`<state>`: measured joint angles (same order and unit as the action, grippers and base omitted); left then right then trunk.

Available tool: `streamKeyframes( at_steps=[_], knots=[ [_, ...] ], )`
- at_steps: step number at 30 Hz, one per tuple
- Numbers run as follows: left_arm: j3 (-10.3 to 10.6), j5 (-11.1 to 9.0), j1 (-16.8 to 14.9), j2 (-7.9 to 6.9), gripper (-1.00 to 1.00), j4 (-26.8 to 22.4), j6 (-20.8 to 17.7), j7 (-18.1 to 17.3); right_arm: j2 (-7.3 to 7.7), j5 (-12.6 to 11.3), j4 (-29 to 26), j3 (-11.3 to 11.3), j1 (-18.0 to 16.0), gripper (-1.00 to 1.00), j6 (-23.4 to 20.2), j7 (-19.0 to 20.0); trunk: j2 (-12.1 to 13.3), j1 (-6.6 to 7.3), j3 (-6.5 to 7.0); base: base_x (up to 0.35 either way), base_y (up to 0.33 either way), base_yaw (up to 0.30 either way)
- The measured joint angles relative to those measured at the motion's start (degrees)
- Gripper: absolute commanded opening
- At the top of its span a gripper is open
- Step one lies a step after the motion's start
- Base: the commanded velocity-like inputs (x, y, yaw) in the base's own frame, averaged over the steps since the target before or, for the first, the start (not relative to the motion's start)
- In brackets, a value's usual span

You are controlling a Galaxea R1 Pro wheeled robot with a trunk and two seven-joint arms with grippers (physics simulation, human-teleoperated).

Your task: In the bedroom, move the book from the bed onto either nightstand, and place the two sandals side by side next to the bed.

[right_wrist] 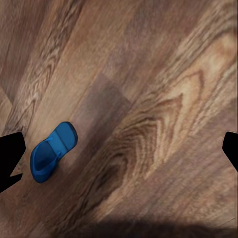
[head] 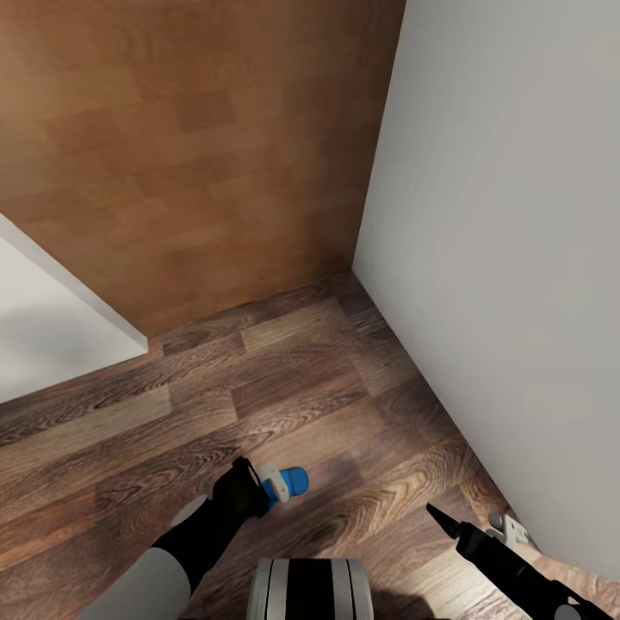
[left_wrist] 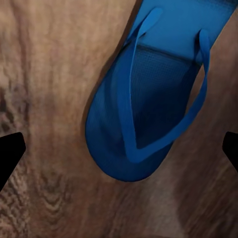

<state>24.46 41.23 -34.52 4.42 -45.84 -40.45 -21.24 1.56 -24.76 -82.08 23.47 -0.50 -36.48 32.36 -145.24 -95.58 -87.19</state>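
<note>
Bedroom corner from above: wood-plank floor [head: 258,387], white wall [head: 517,258] to the right, a brown wood panel [head: 198,146] behind, and a pale grey slab [head: 43,327] at the left edge (perhaps the bed, hard to say). Down low, the left arm stretched toward the floor, left gripper [head: 258,491] right at a blue sandal [head: 288,484]. From the left wrist, sandal [left_wrist: 148,109] flat on the planks, straps up, fingers [left_wrist: 11,153] spread wide on either side and not yet touching it. Right gripper [head: 441,517] held off to the side over bare floor, its fingers [right_wrist: 10,158] likewise apart and empty; same sandal [right_wrist: 52,151] small and well away. Task early by the look of it: one sandal about to be picked up, no second sandal, book or nightstand in sight, so pairing and book move judged still to do.
</note>
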Motion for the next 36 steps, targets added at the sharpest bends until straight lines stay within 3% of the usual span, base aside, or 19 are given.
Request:
streamKeyframes(
  at_steps=[9, 26, 36],
  knots=[
    [0.0, 0.05, 0.0, -0.02, 1.0, -0.04, 0.0, 0.04, -0.05, 0.0, 0.01, 0.0, -0.01, 1.0, 0.0, -0.01, 0.0, 0.0, 0.0, 0.0, 0.0, 0.0],
    [0.0, -0.01, 0.0, 0.03, 1.0, -0.04, 0.09, 0.04, -0.06, 0.01, 0.0, 0.0, 0.0, 1.0, 0.0, -0.01, -0.23, -0.44, -3.76, 0.0, 0.0, 0.0],
    [0.0, 0.01, 0.0, -0.02, 1.0, -0.03, 0.09, 0.04, -0.04, 0.0, 0.01, 0.0, 0.0, 1.0, 0.0, 0.0, -0.23, -0.44, -3.77, 0.0, 0.0, 0.0]
  ],
)
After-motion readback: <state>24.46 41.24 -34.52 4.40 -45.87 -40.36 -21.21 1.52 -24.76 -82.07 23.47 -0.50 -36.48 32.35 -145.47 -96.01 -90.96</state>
